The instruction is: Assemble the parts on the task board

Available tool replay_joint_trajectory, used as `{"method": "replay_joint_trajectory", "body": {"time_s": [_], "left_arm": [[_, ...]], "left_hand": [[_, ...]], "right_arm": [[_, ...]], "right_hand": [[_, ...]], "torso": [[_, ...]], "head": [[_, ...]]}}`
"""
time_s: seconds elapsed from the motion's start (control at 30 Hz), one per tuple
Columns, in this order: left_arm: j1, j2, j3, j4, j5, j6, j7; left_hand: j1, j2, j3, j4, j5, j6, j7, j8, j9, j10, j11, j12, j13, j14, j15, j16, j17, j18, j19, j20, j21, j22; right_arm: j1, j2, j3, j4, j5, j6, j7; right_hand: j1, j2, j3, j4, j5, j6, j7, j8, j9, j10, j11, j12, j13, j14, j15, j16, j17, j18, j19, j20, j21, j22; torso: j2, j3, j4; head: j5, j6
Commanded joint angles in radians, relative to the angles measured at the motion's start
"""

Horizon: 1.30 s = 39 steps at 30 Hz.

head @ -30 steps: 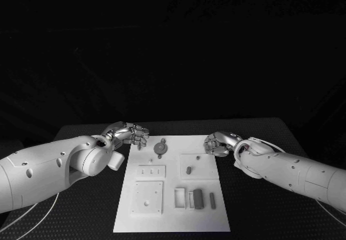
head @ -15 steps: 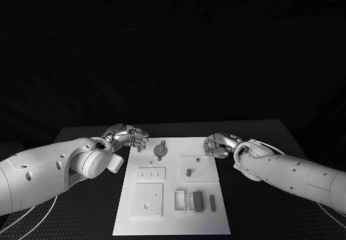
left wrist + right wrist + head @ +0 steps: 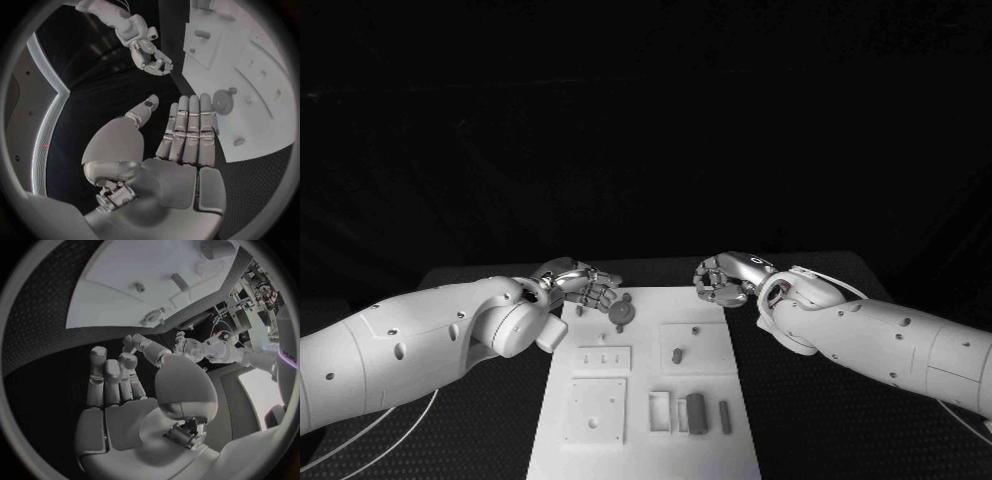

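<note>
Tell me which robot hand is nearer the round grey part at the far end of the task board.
Left. The left robot hand hovers right beside the round grey part, at the task board's far edge; the right robot hand sits further off, above the far-right edge.

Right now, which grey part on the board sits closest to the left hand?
The round disc-shaped part at the task board's far end, beside the left hand; the rest lie nearer the robot.

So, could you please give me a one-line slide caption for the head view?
Both empty hands, left hand and right hand, hover at the far end of the white task board, parts unassembled.
</note>
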Motion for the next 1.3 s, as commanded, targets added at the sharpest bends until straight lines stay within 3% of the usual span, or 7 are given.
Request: {"method": "replay_joint_trajectory", "body": {"time_s": [0.03, 0.1, 0.2, 0.37, 0.53, 0.93, 1.3], "left_arm": [[0.002, 0.022, 0.001, -0.006, -0.051, -0.011, -0.095], [0.002, 0.041, 0.001, -0.019, -0.051, -0.013, -0.114], [0.001, 0.067, 0.001, -0.036, -0.059, 0.001, -0.143], [0.000, 0.102, 0.001, -0.047, -0.083, 0.006, -0.174], [0.000, 0.119, 0.001, -0.043, -0.091, 0.032, -0.183], [0.000, 0.126, 0.001, -0.023, -0.132, 0.073, -0.204], [0.000, 0.122, 0.001, -0.014, -0.135, 0.070, -0.198]], "left_hand": [[-0.022, -0.005, -0.004, 0.014, -0.006, -0.005, 0.008, -0.006, -0.002, 0.001, 0.007, -0.005, 0.001, 0.001, 0.004, -0.004, 0.002, 0.011, 0.002, 0.000, -0.005, 0.002], [-0.034, -0.005, -0.006, 0.026, -0.006, -0.005, 0.008, -0.008, -0.003, 0.001, 0.007, -0.007, 0.001, 0.000, 0.004, -0.006, 0.004, 0.012, 0.002, 0.000, -0.006, 0.002], [-0.087, 0.016, -0.019, 0.070, -0.006, -0.002, 0.007, -0.011, -0.004, 0.002, 0.006, -0.009, 0.002, 0.000, 0.004, -0.008, 0.007, 0.013, 0.001, 0.001, -0.010, 0.004], [-0.111, 0.012, -0.034, 0.079, -0.006, -0.004, 0.007, -0.016, -0.005, 0.000, 0.007, -0.013, 0.002, -0.002, 0.004, -0.011, 0.009, 0.015, -0.002, 0.001, -0.013, 0.005], [-0.136, 0.047, -0.108, 0.029, -0.006, -0.004, 0.005, -0.021, -0.005, 0.000, 0.006, -0.019, 0.005, -0.005, 0.004, -0.016, 0.018, 0.019, -0.004, 0.002, -0.021, 0.009], [-0.134, 0.061, -0.120, 0.005, -0.006, 0.003, 0.004, -0.022, -0.005, 0.005, 0.004, -0.020, 0.008, -0.001, 0.003, -0.018, 0.022, 0.020, 0.000, 0.001, -0.024, 0.011], [-0.127, 0.079, -0.121, -0.017, -0.005, 0.023, -0.004, -0.017, -0.002, 0.021, -0.004, -0.014, 0.014, 0.013, -0.002, -0.014, 0.029, 0.023, 0.014, -0.003, -0.022, 0.015]], "right_arm": [[0.002, 0.010, 0.000, 0.051, -0.072, 0.035, -0.094], [0.002, 0.025, 0.000, 0.068, -0.074, 0.037, -0.104], [0.002, 0.044, 0.000, 0.084, -0.082, 0.033, -0.114], [0.002, 0.073, 0.000, 0.106, -0.095, 0.030, -0.121], [0.002, 0.095, 0.001, 0.125, -0.107, 0.029, -0.126], [0.002, 0.117, 0.001, 0.138, -0.118, 0.028, -0.131], [0.001, 0.125, 0.001, 0.142, -0.122, 0.041, -0.130]], "right_hand": [[-0.005, 0.005, 0.000, -0.005, 0.001, 0.189, -0.044, 0.004, 0.001, -0.048, -0.053, 0.004, -0.002, 0.015, -0.014, 0.004, -0.002, 0.013, 0.005, -0.001, 0.004, 0.016], [-0.005, 0.005, 0.000, -0.005, 0.001, 0.190, -0.044, 0.004, 0.001, -0.047, -0.053, 0.004, -0.002, 0.015, -0.014, 0.004, -0.002, 0.013, 0.005, -0.001, 0.004, 0.016], [-0.006, 0.006, 0.000, -0.005, 0.001, 0.189, -0.044, 0.003, 0.001, -0.047, -0.053, 0.004, -0.002, 0.016, -0.014, 0.003, -0.002, 0.013, 0.005, -0.002, 0.004, 0.016], [-0.006, 0.007, 0.001, -0.006, 0.001, 0.189, -0.044, 0.003, 0.001, -0.046, -0.053, 0.003, -0.003, 0.017, -0.015, 0.002, -0.003, 0.013, 0.006, -0.002, 0.003, 0.015], [-0.006, 0.007, 0.002, -0.007, 0.001, 0.189, -0.044, 0.003, 0.002, -0.045, -0.053, 0.002, -0.004, 0.018, -0.015, 0.002, -0.004, 0.013, 0.006, -0.003, 0.003, 0.015], [-0.007, 0.007, 0.003, -0.009, 0.001, 0.190, -0.045, 0.002, 0.002, -0.044, -0.054, 0.002, -0.005, 0.020, -0.016, 0.001, -0.005, 0.013, 0.008, -0.003, 0.003, 0.015], [-0.008, 0.007, 0.003, -0.010, 0.001, 0.190, -0.045, 0.002, 0.003, -0.043, -0.054, 0.001, -0.006, 0.021, -0.017, 0.000, -0.005, 0.013, 0.009, -0.004, 0.003, 0.014]], "torso": [[-0.024, 0.0044, -0.0122], [-0.031, 0.0063, -0.0158], [-0.040, 0.0082, -0.0203], [-0.047, 0.0088, -0.0221], [-0.045, 0.0089, -0.0207], [-0.040, 0.0067, -0.0206], [-0.038, 0.0072, -0.0208]], "head": [[0.022, -0.002], [0.031, -0.004], [0.039, -0.003], [0.049, -0.011], [0.057, -0.013], [0.052, -0.015], [0.046, -0.015]]}}
